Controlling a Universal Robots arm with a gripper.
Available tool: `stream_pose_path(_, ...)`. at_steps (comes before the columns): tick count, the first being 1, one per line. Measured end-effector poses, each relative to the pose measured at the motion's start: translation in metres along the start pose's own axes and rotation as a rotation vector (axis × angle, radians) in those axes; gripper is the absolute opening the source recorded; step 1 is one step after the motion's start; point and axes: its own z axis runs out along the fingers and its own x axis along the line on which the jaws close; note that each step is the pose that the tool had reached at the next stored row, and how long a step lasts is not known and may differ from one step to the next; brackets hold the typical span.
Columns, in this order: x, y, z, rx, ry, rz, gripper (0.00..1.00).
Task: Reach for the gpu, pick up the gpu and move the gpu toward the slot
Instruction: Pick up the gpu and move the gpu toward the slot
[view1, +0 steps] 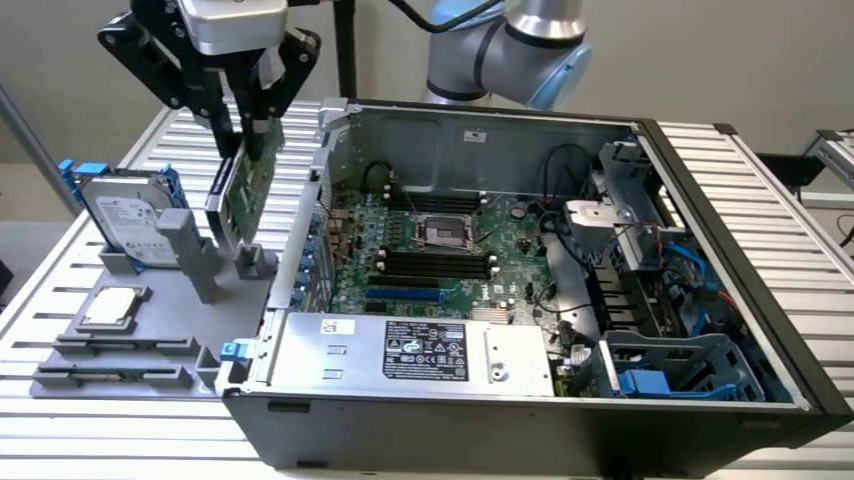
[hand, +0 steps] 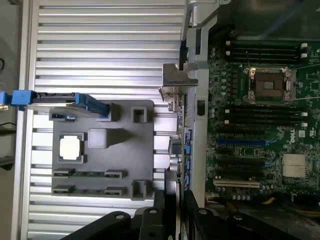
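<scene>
Even, bright, diffuse indoor light in both views. Exterior view: pale ribbed worktop (view1: 747, 200) reads near white, mild glare on slats toward exterior view's right. Computer case (view1: 534, 400) interior dimmer, deep shadow along front wall and drive bays. Soft short shadows under grey fixture tray (view1: 120, 340). Wrist view: worktop slats washed out, highlights almost blown. Motherboard (hand: 260, 125) fairly sharp. Dark hand (hand: 172, 220) at close range blurred, out of focus. Slight softness overall.
</scene>
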Motion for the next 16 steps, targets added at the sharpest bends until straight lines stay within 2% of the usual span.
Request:
stream_pose_path(3, -0.013, 0.0002, -0.0048, -0.0055, 0.0007, 0.0, 0.26)
stream_pose_path(11, -0.05, 0.0, -0.0065, -0.0257, 0.0006, -0.001, 0.26)
stream_pose_path(16, -0.072, 0.0004, -0.0069, -0.033, 0.0006, -0.001, 0.26)
